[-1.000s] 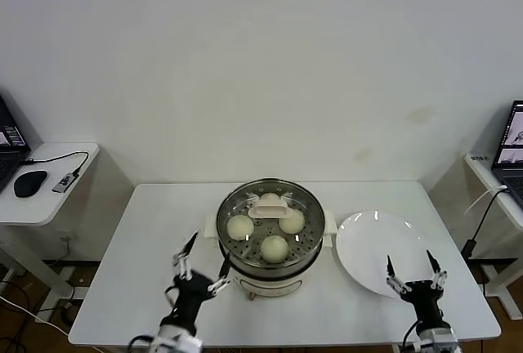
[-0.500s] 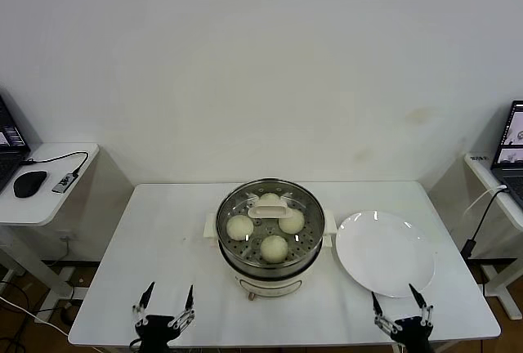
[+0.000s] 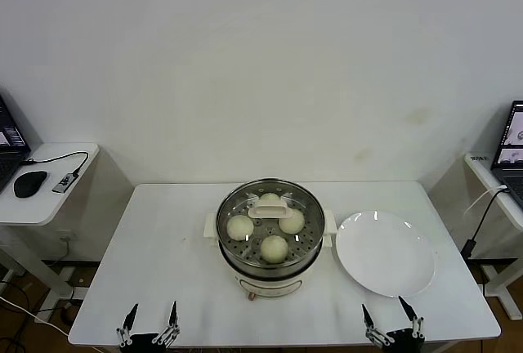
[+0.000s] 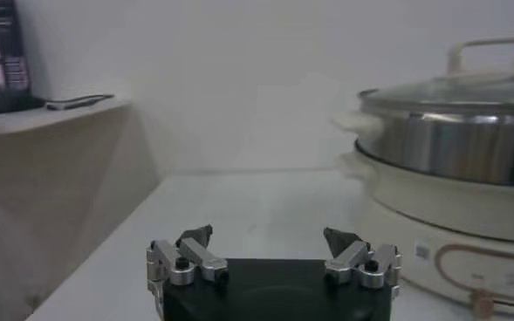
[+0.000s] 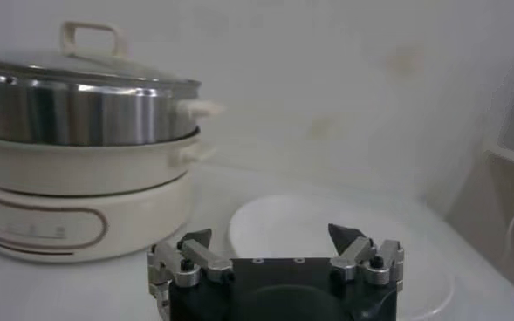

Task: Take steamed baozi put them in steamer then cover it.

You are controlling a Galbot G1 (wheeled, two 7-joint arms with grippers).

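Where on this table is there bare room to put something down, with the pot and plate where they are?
Widest bare patch: the table's left side, from its left edge to the steamer. A clear strip runs along the near edge in front of the steamer, between the left pincer and right pincer. The right side is crowded: the white plate sits close beside the steamer.

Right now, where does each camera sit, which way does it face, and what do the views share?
Head view: high on the robot, looking forward and down at the table; the open left end effector and open right end effector show at the near edge.
Left wrist view: low by the table's near edge, facing the steamer from its left; its own open fingers show.
Right wrist view: low, facing the steamer from its right, over the plate.
Shared: all three show the cover on the steamer.
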